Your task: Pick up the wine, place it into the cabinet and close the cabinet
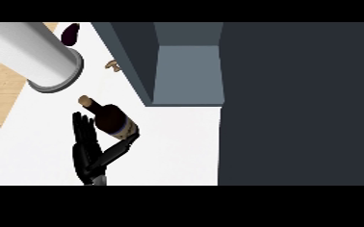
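Note:
The wine bottle [110,117] is dark with a cork-coloured top and a pale band near its base. It is tilted, its neck pointing up and to the left. My left hand [86,146] comes in from the lower left; its fingers [82,127] lie along the bottle's left side and its thumb hooks round the base. To the upper right stands the dark grey cabinet [134,57], its lighter inner compartment [186,72] showing. A broad dark panel [292,101], which looks like the cabinet's door, fills the right side. My right hand does not show.
A big pale grey cylinder [44,53] slants in from the upper left, close to the bottle's neck. A dark purple object [70,33] lies behind it, and a small brown item [112,65] sits by the cabinet's left wall. The white counter [177,144] has a wooden strip [8,89] at far left.

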You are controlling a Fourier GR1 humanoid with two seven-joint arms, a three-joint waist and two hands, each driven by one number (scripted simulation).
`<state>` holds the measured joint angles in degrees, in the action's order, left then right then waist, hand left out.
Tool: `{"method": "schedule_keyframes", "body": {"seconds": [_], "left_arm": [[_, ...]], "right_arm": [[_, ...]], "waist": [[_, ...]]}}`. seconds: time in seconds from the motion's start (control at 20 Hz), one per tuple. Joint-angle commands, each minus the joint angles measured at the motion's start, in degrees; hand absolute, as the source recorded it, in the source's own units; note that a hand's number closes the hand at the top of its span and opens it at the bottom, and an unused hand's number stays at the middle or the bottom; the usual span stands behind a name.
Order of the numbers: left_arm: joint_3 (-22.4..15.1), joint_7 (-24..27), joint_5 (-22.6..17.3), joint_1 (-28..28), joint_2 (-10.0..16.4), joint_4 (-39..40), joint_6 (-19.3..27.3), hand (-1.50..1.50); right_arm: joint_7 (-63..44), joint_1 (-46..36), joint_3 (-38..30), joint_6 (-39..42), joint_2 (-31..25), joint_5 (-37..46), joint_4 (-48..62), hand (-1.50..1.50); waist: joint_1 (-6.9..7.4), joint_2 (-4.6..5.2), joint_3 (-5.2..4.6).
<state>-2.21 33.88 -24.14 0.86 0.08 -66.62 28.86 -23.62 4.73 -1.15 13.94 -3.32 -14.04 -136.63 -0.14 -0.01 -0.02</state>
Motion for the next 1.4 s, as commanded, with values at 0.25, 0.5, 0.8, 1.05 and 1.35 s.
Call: {"method": "schedule_keyframes", "body": {"seconds": [0.25,0.5,0.8,1.05,1.35], "left_arm": [[4.4,12.73,-8.85,-7.3,-0.07,18.97,-8.12,-1.5],[3.75,13.01,-11.78,-9.49,-0.08,19.38,-11.69,-1.5],[2.37,19.51,-13.65,-8.66,-0.08,25.79,-15.68,-1.5],[4.6,21.18,-14.15,-11.82,-0.08,31.26,-18.55,1.5],[8.03,21.03,-10.79,-14.65,0.5,36.12,-21.4,1.5]], "right_arm": [[4.45,3.02,-1.69,3.22,0.0,-0.06,0.79,-1.5],[4.76,0.88,-0.69,2.54,0.88,1.87,2.32,-1.5],[-2.33,-4.87,-5.96,1.05,-3.07,-4.69,1.8,-1.5],[2.14,-0.94,-8.38,3.94,-2.98,-5.45,2.77,-1.5],[0.38,0.57,-2.51,2.2,0.06,-1.16,0.12,-1.5]], "waist": [[-0.29,0.08,-0.01],[-0.12,0.04,0.0],[-0.03,0.06,-0.01],[-0.18,0.06,0.0],[-0.16,0.05,0.0]]}}
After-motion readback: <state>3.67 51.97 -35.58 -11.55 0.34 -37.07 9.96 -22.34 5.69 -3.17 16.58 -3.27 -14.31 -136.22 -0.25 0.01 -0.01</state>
